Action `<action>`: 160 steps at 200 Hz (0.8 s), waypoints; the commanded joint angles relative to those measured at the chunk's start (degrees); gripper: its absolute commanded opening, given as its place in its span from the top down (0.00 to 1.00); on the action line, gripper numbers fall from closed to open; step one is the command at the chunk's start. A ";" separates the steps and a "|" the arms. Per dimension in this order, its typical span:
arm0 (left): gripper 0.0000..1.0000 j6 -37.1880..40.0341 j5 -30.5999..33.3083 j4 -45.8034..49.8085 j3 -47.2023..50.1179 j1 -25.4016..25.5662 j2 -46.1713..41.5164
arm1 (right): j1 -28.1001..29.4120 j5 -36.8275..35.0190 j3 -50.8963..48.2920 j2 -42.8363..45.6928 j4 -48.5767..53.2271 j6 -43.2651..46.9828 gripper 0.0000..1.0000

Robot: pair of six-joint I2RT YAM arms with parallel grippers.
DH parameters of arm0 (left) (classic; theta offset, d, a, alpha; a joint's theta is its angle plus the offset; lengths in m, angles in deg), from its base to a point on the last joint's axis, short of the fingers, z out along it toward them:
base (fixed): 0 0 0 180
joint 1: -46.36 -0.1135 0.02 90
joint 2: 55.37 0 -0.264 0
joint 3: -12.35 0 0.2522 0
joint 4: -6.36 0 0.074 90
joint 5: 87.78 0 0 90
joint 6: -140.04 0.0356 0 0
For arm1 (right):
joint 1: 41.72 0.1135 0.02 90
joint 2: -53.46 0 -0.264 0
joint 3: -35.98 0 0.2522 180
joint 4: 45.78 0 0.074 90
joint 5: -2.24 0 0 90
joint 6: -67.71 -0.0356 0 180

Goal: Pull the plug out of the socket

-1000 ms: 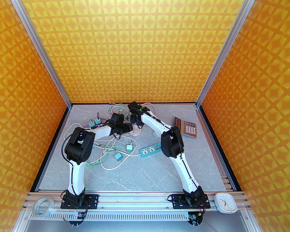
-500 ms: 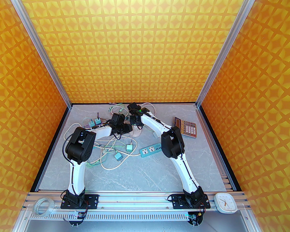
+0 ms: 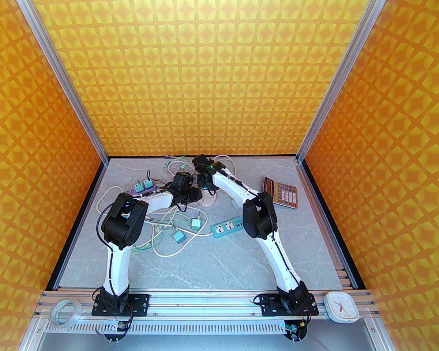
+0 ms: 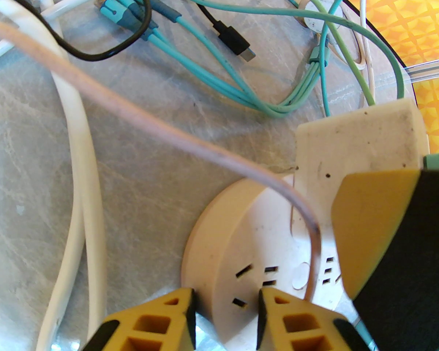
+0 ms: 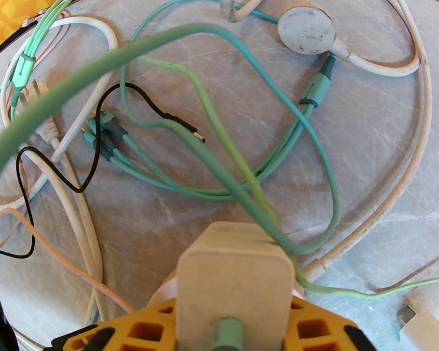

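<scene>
The round white socket is lying flat on the grey table, toward twelve o'clock of the table's middle, among a tangle of cables. The cream plug is standing upright on the socket's top face, with a green cable running out of its top. The right claw is clamping this plug. Its yellow fingers are pressing on opposite sides of the block, and its jaws are standing apart by the block's width. The left claw is meeting the socket from its nine o'clock side and pinching the rim. Its jaws are standing narrow, one finger against the side wall and the other on the top face beside the slots. A pink cable is arching over the socket between the two claws. A blue power strip is lying at five o'clock of the socket, and a calculator at three o'clock.
</scene>
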 commanded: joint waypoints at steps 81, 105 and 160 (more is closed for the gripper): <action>0.71 -3.14 1.61 9.02 4.35 8.40 2.18 | 1.89 7.43 -18.80 13.00 -4.49 0.98 0.84; 0.72 -3.71 1.61 8.84 4.14 9.46 3.36 | 1.96 9.65 -17.37 11.81 -3.75 -0.25 0.86; 0.74 -3.27 1.35 9.07 3.29 10.17 4.90 | 5.39 10.80 -8.50 5.82 -0.78 -1.24 0.86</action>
